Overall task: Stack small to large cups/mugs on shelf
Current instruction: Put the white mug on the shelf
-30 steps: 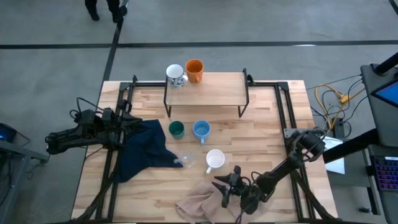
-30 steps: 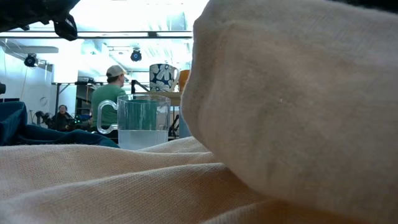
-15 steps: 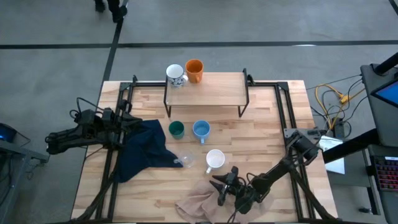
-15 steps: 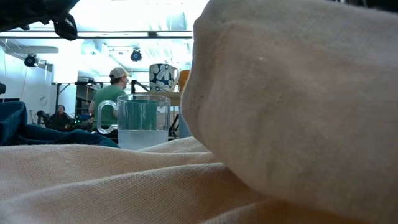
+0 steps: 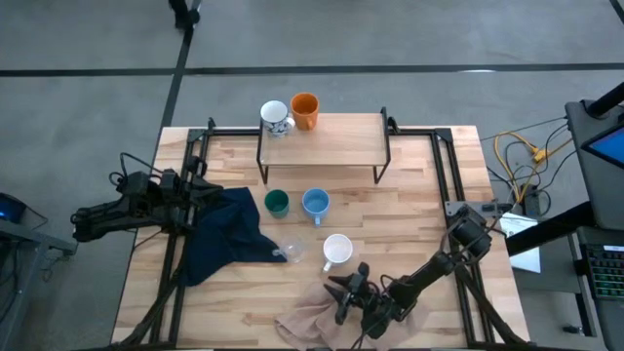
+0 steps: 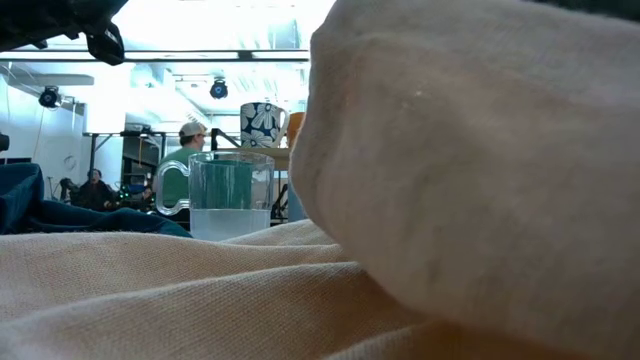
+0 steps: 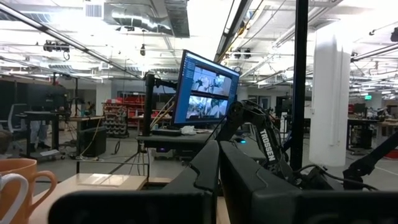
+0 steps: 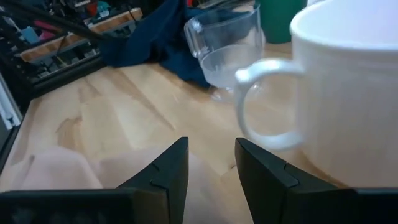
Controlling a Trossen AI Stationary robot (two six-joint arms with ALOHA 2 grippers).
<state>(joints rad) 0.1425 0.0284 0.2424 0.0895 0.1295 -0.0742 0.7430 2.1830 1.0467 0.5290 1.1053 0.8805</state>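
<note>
The white mug (image 5: pixel 337 250) stands upright on the desk (image 5: pixel 419 205), well in front of the shelf (image 5: pixel 327 136), its handle turned toward the near edge and the beige cloth (image 5: pixel 310 320). In the right wrist view the handle (image 8: pixel 264 102) lies just beyond the claw's fingertips (image 8: pixel 171 163), not yet between them. The glass cup (image 5: pixel 291 251) sits just beside the white mug on the left-arm side, at the hem of the dark blue cloth (image 5: pixel 222 239). The dark green mug (image 5: pixel 277 203) and light blue mug (image 5: pixel 315 203) stand between the white mug and the shelf. The patterned mug (image 5: pixel 275 118) and orange mug (image 5: pixel 305 110) are already on the shelf, at its left end.

The right claw (image 5: pixel 343 292) hovers low, just in front of the white mug over the beige cloth, jaws partly open and empty. The left claw (image 5: pixel 207 191) waits closed at the left edge of the desk, beside the dark blue cloth.

Judgement: the step in hand is the approach to the white mug. It would be done well by advancing straight so one finger enters the handle loop, keeping clear of the glass cup close by, and closing only once the handle is seated.

Compared with a second ago, the right claw has moved closer to the white mug and toward the left-arm side; the mugs and both cloths have not shifted.
</note>
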